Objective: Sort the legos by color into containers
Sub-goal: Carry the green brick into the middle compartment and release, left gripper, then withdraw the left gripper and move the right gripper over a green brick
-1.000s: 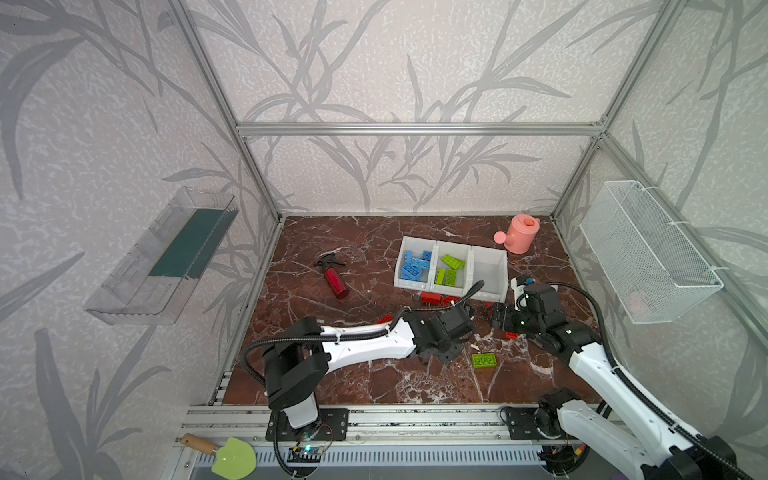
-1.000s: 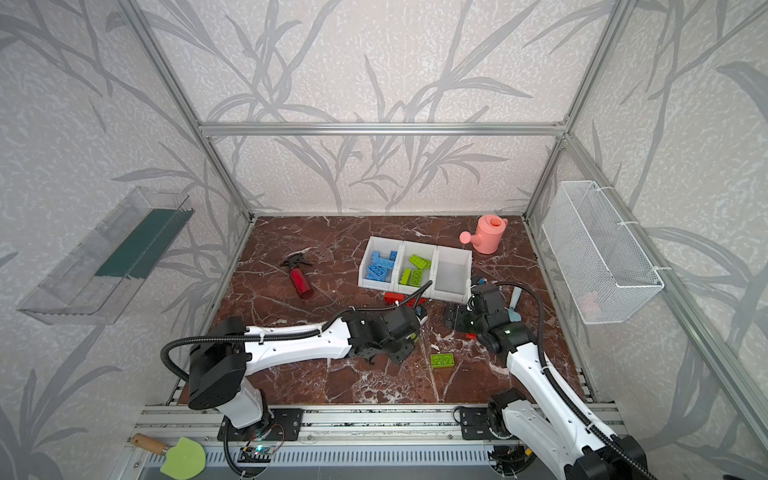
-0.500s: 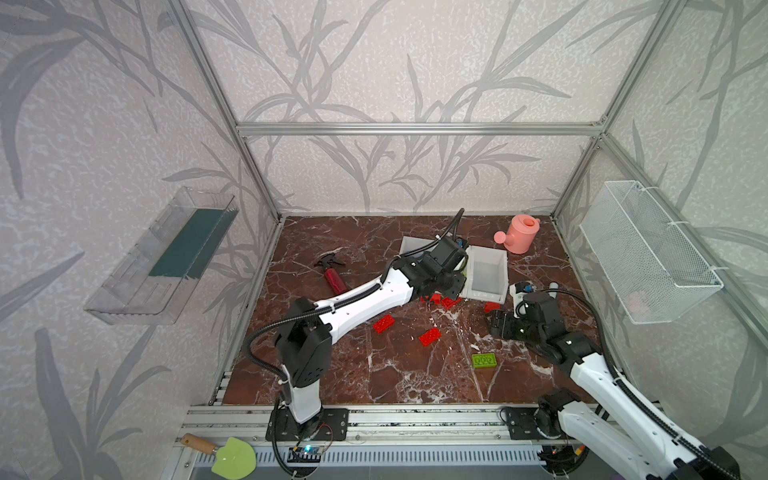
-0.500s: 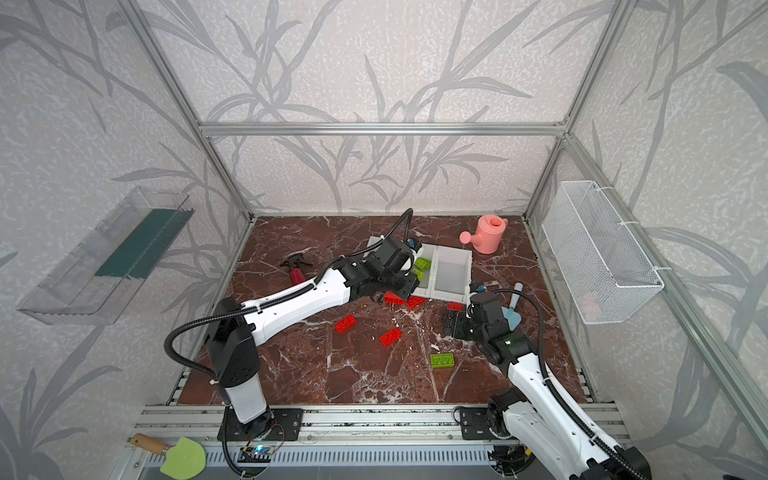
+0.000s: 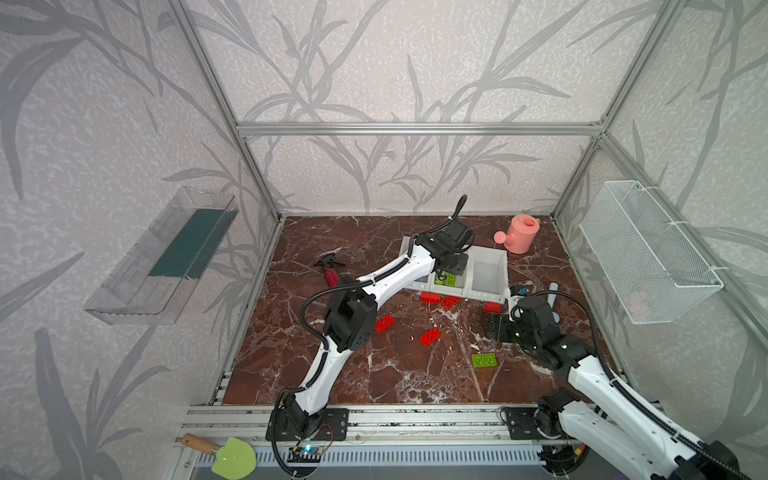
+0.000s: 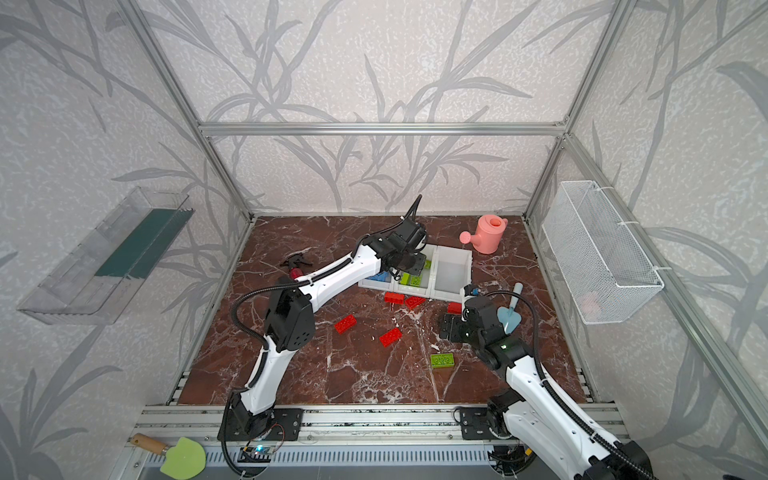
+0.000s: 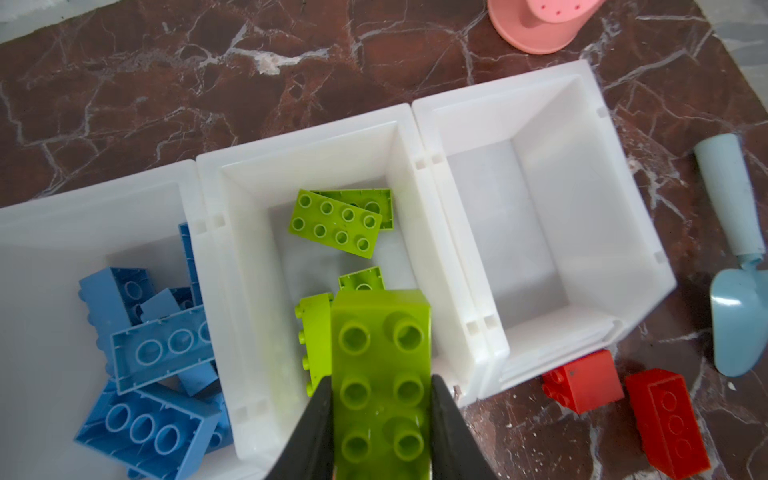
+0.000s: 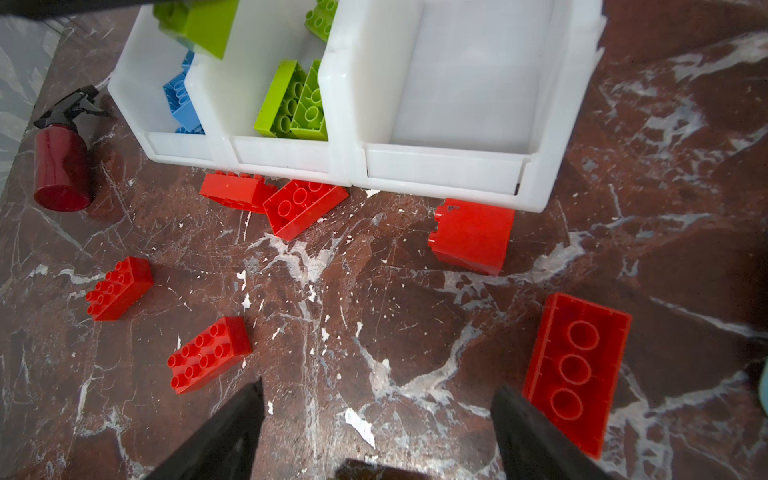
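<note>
Lime-green brick (image 7: pixel 380 332) is clamped lengthwise in the left gripper (image 7: pixel 382 386), jaws closed tight on its long sides. It hangs over the middle bin (image 7: pixel 299 141) of the three joined white containers (image 8: pixel 440 170) and is not yet let go. Right gripper (image 8: pixel 378 388) is spread wide with nothing in it, low over the table (image 5: pixel 374 374) among the red bricks (image 8: pixel 208 353).

Done, by the look of it:
- Blue bricks (image 7: pixel 153 353) sit in one end bin (image 7: pixel 83 199); no blue shows loose on the table.
- Several green bricks (image 7: pixel 336 222) already lie in the middle bin.

Left to do:
- Drop the held piece.
- Pick up one loose green brick (image 5: pixel 484 360) on the table near the right arm.
- Move six red bricks from the table; three lie just in front of the bins.

The other end bin (image 7: pixel 540 232) is empty, presumably meant for red. Judged somewhat past halfway.
</note>
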